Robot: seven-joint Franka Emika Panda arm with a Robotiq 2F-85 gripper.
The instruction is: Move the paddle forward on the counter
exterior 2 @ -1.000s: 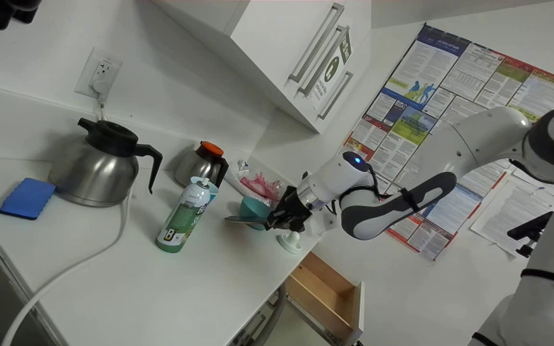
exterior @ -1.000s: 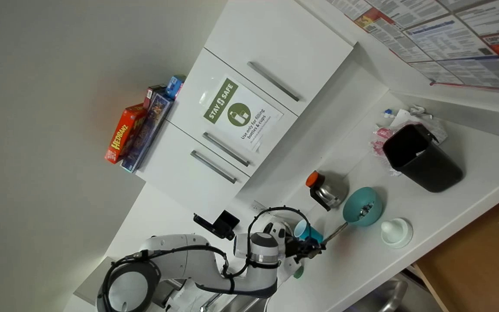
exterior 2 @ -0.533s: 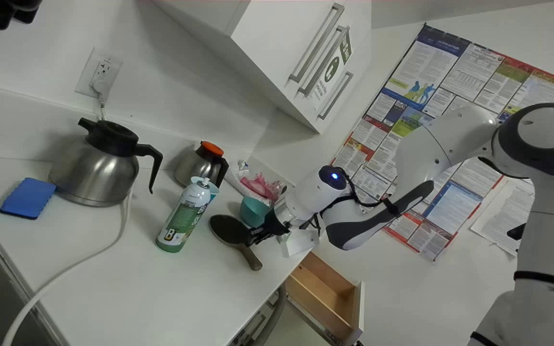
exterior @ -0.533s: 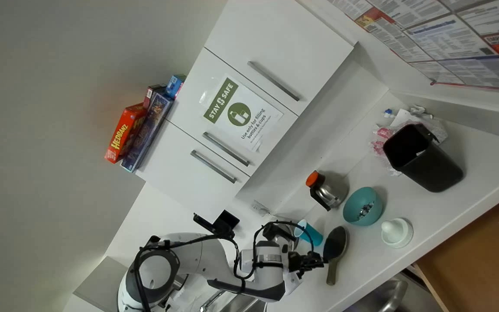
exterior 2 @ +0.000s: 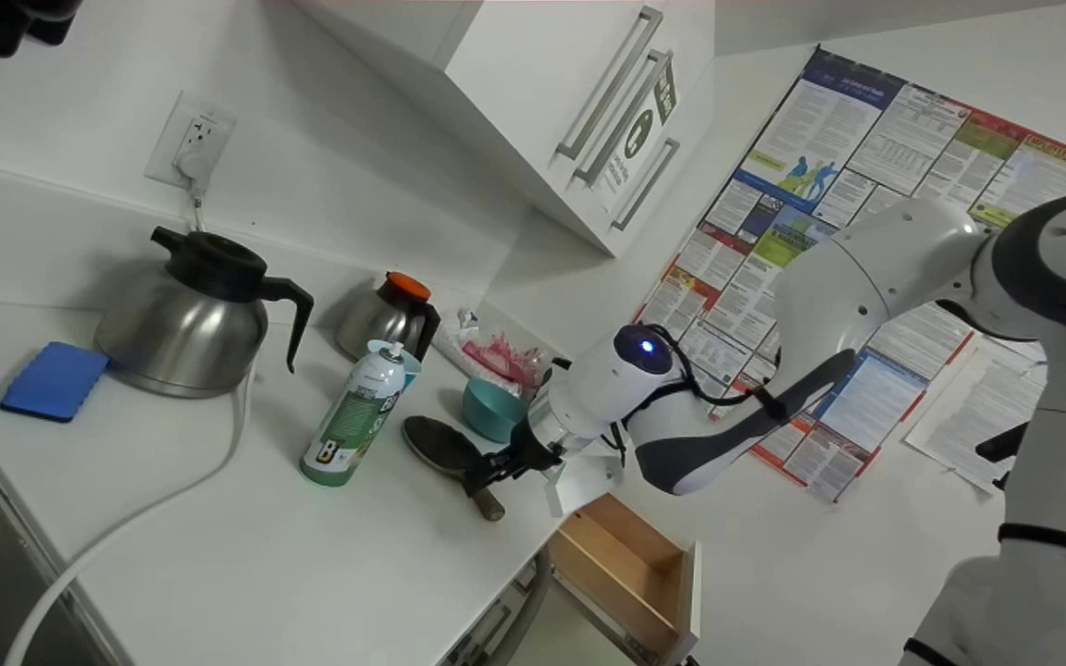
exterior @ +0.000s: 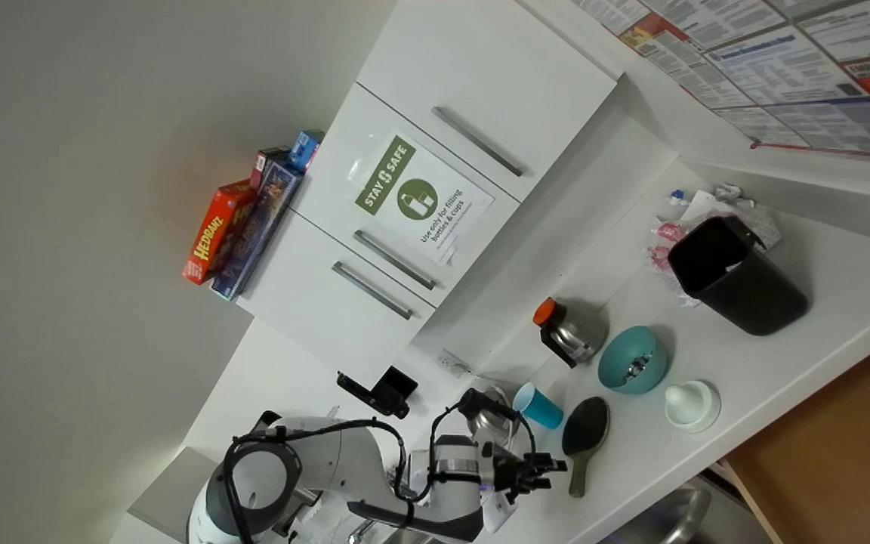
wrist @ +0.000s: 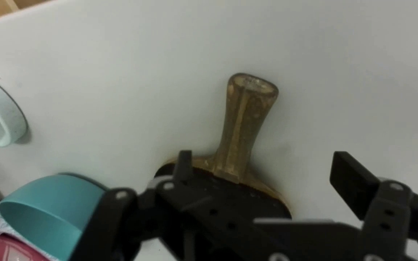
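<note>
The paddle [exterior: 586, 425] lies flat on the white counter [exterior: 635, 461], its black round head towards the wall and its brown handle [wrist: 240, 127] towards the front edge. Both exterior views show it; in an exterior view the gripper covers part of the paddle [exterior 2: 440, 446] near its neck. My gripper [wrist: 265, 165] stands open in the wrist view, fingers wide apart and nothing gripped. One finger [wrist: 183, 165] hides part of the head. In an exterior view a small gap separates the gripper [exterior: 554, 476] from the paddle.
Beside the paddle's head stand a blue cup [exterior: 539, 406] and a teal bowl [exterior: 612, 355] with small shiny things in it. A pale green dish [exterior: 695, 419] sits close to the front edge. A spray can [exterior 2: 348, 421] and a carafe [exterior 2: 380, 321] stand nearby.
A second ago the paddle was tilted, seen edge-on at the gripper. By half a second ago it lay flat. The gripper has opened and drawn back from it.
</note>
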